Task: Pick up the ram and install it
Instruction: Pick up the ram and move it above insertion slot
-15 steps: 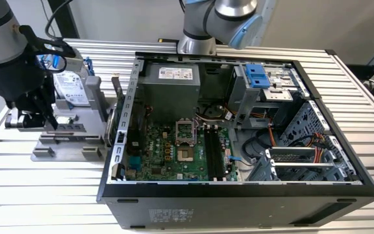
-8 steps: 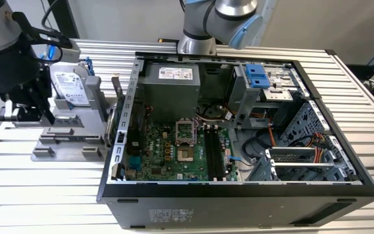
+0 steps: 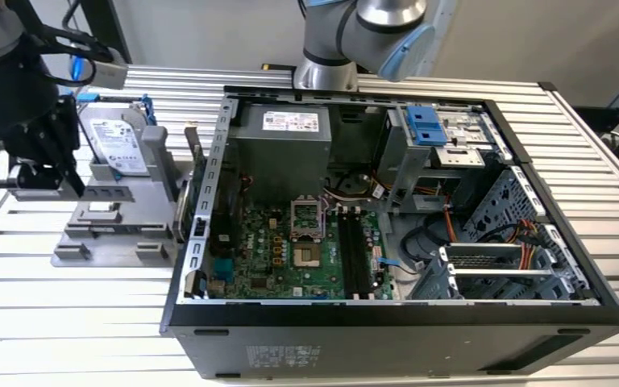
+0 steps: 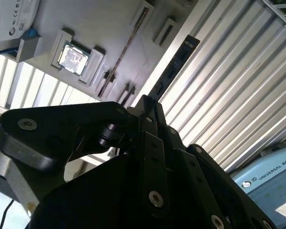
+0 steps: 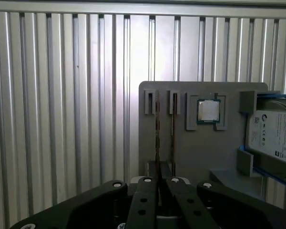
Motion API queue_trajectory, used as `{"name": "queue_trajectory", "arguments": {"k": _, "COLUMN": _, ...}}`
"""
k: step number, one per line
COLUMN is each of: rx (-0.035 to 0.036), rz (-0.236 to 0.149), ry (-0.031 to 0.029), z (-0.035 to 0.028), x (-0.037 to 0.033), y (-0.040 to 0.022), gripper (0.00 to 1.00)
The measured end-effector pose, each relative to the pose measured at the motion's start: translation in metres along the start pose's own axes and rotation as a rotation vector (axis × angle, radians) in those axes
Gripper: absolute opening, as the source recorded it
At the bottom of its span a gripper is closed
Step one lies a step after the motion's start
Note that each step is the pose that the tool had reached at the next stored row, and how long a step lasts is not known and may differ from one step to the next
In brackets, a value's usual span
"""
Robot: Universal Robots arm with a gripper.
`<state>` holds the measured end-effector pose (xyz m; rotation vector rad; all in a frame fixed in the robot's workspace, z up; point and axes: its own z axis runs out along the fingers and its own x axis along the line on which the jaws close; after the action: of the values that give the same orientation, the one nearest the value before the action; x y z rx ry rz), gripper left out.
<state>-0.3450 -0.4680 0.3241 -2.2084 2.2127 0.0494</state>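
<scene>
My fingers [image 5: 148,191] look closed on a ram stick above the gray fixture [image 5: 200,152]. Another ram [image 4: 175,64] stick stands on edge in its slot, upper centre of the second wrist view. Descending like this could strike its top edge.

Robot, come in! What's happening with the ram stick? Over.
End effector shut on the ram. Ram by the grey holder, not yet in the computer case. Nothing seen blocking it.
</scene>
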Motion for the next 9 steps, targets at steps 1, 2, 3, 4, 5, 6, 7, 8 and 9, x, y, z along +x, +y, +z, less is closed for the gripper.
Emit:
{"name": "queue_trajectory", "arguments": {"k": 1, "rx": 0.0001, "rz": 0.000, "ry": 0.0000, "z": -0.0025, "x": -0.0001, "y": 0.0000, "gripper": 0.00}}
{"name": "queue_trajectory", "arguments": {"k": 2, "rx": -0.0001, "rz": 0.000, "ry": 0.0001, "z": -0.0053, "x": -0.0002, "y": 0.0001, "gripper": 0.00}}
{"name": "queue_trajectory", "arguments": {"k": 3, "rx": -0.0001, "rz": 0.000, "ry": 0.0000, "z": -0.0076, "x": -0.0002, "y": 0.0001, "gripper": 0.00}}
{"name": "queue_trajectory", "arguments": {"k": 4, "rx": 0.0001, "rz": 0.000, "ry": -0.0001, "z": -0.0096, "x": -0.0003, "y": 0.0001, "gripper": 0.00}}
{"name": "queue_trajectory", "arguments": {"k": 5, "rx": 0.0000, "rz": 0.000, "ry": 0.0000, "z": -0.0116, "x": -0.0004, "y": 0.0002, "gripper": 0.00}}
{"name": "queue_trajectory", "arguments": {"k": 6, "rx": 0.0000, "rz": 0.000, "ry": -0.0001, "z": -0.0136, "x": -0.0005, "y": 0.0002, "gripper": 0.00}}
{"name": "queue_trajectory", "arguments": {"k": 7, "rx": 0.0000, "rz": 0.000, "ry": 0.0000, "z": -0.0156, "x": -0.0005, "y": 0.0002, "gripper": 0.00}}
{"name": "queue_trajectory", "arguments": {"k": 8, "rx": 0.0000, "rz": 0.000, "ry": 0.0000, "z": -0.0177, "x": -0.0006, "y": 0.0002, "gripper": 0.00}}
{"name": "queue_trajectory", "arguments": {"k": 9, "rx": -0.0001, "rz": 0.000, "ry": 0.0001, "z": -0.0201, "x": -0.0007, "y": 0.0003, "gripper": 0.00}}
